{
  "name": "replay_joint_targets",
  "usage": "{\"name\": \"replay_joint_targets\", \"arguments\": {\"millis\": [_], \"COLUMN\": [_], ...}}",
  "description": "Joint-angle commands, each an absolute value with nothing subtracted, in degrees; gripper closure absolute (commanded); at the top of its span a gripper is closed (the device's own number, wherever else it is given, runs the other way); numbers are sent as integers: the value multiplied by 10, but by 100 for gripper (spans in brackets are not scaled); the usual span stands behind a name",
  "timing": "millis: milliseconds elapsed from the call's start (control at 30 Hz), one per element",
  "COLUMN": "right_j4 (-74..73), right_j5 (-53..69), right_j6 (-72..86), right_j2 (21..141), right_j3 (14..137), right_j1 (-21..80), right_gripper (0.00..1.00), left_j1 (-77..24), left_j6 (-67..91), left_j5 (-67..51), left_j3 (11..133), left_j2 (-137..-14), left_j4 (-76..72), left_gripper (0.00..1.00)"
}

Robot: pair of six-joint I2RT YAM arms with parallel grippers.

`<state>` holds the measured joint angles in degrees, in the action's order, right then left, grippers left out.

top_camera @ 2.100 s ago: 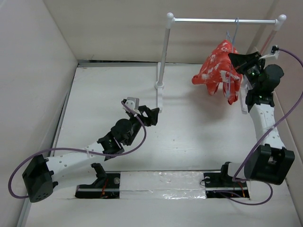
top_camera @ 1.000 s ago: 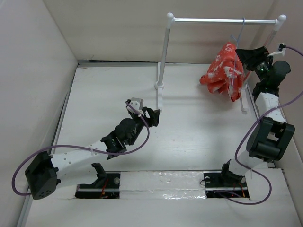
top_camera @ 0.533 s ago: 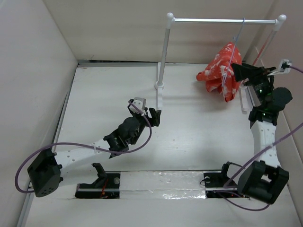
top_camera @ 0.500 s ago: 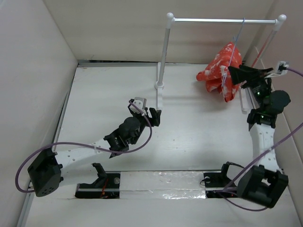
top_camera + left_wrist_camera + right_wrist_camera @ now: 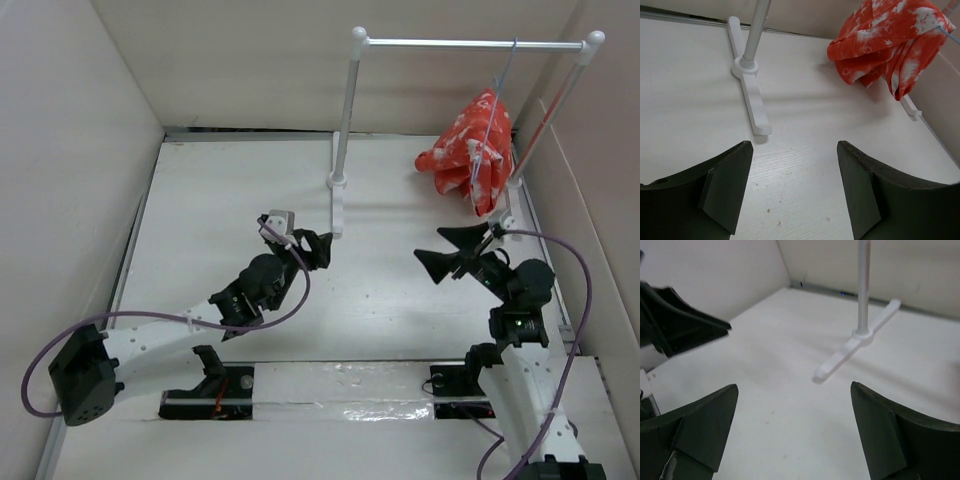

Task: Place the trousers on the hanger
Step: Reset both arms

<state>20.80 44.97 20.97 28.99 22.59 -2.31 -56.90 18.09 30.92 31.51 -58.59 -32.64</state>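
The red-orange trousers (image 5: pixel 466 152) with white speckles hang draped over the thin blue-grey hanger (image 5: pixel 497 92), whose hook sits on the rack's crossbar (image 5: pixel 450 43) at the back right. The left wrist view shows the trousers (image 5: pixel 885 35) at the top right, with a bit of the hanger wire (image 5: pixel 948 33) beside them. My left gripper (image 5: pixel 322 250) (image 5: pixel 794 150) is open and empty above the table's middle. My right gripper (image 5: pixel 428 246) (image 5: pixel 794 390) is also open and empty. It points left, well in front of the hanging trousers and apart from them.
The white-posted rack stands at the back, its left foot (image 5: pixel 338 205) (image 5: pixel 751 95) just beyond my left gripper; a foot (image 5: pixel 855 347) also shows in the right wrist view. White walls close in the table on the left, back and right.
My right arm has drawn back from the trousers at the rack, swinging forward and left over the table. The trousers stay hanging on the hanger. My left arm has barely shifted.
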Motion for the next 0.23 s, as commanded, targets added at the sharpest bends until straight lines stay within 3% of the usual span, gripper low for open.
{"name": "replay_joint_targets", "arguments": {"millis": [0, 200], "right_j4": [74, 36], "right_j5": [442, 409], "right_j6": [114, 106], "right_j2": [251, 223], "right_j3": [202, 208], "right_j1": [-1, 22], "right_gripper": [0, 0], "left_j1": [-569, -569], "left_j6": [222, 265], "left_j5": [309, 295], "left_j3": [285, 261], "left_j2": [-537, -505], "left_j4": [-357, -305], "left_gripper": [34, 35]}}
